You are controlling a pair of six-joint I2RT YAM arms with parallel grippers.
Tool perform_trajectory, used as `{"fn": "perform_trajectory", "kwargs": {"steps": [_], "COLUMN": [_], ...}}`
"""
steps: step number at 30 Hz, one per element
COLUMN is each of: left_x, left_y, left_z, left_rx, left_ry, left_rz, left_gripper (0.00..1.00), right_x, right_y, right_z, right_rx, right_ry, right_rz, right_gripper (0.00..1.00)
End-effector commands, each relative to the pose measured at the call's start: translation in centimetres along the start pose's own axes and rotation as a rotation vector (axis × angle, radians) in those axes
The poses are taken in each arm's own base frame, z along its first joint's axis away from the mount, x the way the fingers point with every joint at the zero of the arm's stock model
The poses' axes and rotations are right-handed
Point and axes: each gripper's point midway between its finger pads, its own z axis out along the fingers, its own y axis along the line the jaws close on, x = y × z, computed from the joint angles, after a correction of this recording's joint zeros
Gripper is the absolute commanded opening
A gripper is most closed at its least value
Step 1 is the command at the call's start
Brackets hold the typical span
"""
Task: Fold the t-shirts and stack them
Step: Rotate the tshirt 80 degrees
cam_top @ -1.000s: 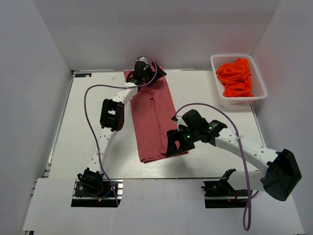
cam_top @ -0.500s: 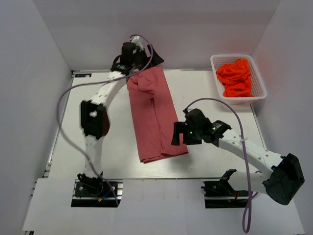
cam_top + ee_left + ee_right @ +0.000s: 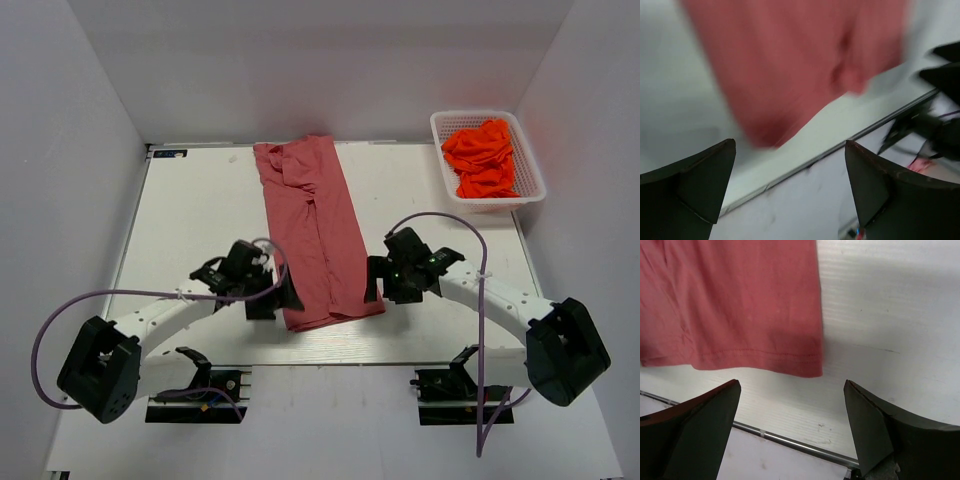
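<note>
rose-red t-shirt (image 3: 315, 235): long strip | left hand (image 3: 284, 298), right hand (image 3: 372, 283): spread, empty, flanking its near hem | likely for crosswise fold

We see a white table (image 3: 200, 220) filling the middle of the top view, with pale walls (image 3: 400, 60) rising around it. At two o'clock a white slatted basket (image 3: 441, 150) sits on its far right corner. At eleven o'clock a small dark label (image 3: 170, 153) marks the far left corner. A thin metal rail (image 3: 790, 442) runs along the near edge.
</note>
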Motion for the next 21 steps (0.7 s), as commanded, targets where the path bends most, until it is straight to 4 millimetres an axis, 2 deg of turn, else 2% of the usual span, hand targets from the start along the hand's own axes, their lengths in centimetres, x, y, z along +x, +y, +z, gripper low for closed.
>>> {"fn": "perform_trajectory", "kwargs": {"steps": [1,3,7,8,11,14,16,18,19,20,21], "left_x": [3.9,5.4,7.2,7.7,7.0,6.4,6.5,6.3,6.1,6.2,6.2], "left_y": [0.1,1.4,1.4,2.1,2.4,3.2,4.3,4.9,4.7,5.2,5.2], "left_z": [-0.7,0.0,1.1,1.8,2.8,3.7,4.2,4.3,4.5,4.6,4.6], "left_rx": [0.006,-0.05,-0.077,-0.112,-0.161,-0.226,-0.283,-0.324,-0.325,-0.34,-0.34], "left_ry": [0.096,0.155,0.23,0.247,0.224,0.209,0.213,0.212,0.212,0.216,0.216], "left_rz": [-0.042,-0.054,-0.024,-0.015,0.004,0.011,0.024,0.023,0.023,0.031,0.031], "left_gripper": [1.0,0.98,0.94,0.93,0.85,0.77,0.72,0.64,0.6,0.51,0.47], "right_x": [0.3,0.4,0.8,0.9,1.1,1.2,1.6,1.2,1.2,1.0,0.8], "right_y": [0.6,1.0,1.1,1.0,0.5,0.2,-0.2,-1.0,-1.5,-1.7,-1.7], "right_z": [0.5,0.7,1.5,1.8,2.3,2.6,2.8,3.0,3.2,3.2,3.3], "right_rx": [-0.059,-0.09,-0.101,-0.096,-0.074,-0.068,-0.052,-0.019,0.001,0.01,0.014], "right_ry": [0.019,0.024,0.054,0.068,0.081,0.086,0.094,0.072,0.068,0.062,0.06], "right_rz": [-0.027,-0.022,-0.014,-0.017,-0.013,-0.015,-0.013,-0.027,-0.028,-0.035,-0.041], "right_gripper": [0.9,0.9,0.9,0.88,0.86,0.78,0.78,0.76,0.74,0.7,0.61]}}
